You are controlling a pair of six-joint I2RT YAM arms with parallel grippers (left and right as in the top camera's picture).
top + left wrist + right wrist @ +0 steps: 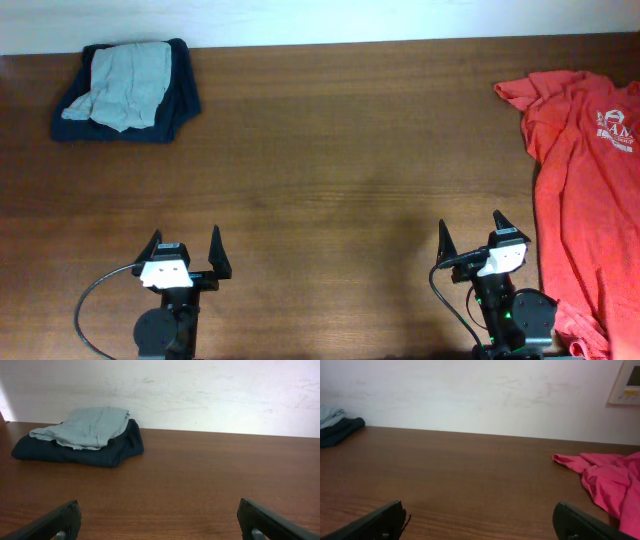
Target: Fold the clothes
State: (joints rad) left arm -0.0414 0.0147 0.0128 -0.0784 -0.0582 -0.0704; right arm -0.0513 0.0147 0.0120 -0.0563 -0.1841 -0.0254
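Overhead: left end effector (184,240) and right end effector (470,225) gaping wide, gripping nothing, at counter (330,160) near edge. Coral-red T-shirt (575,190) sprawling along right edge, long axis far-to-near; right arm nearer. Pale blue-grey T-shirt (128,82) lying on navy garment (180,105), far left corner.
Left wrist: stack sitting ahead-left, well apart.
Right wrist: red shirt lying ahead-right.
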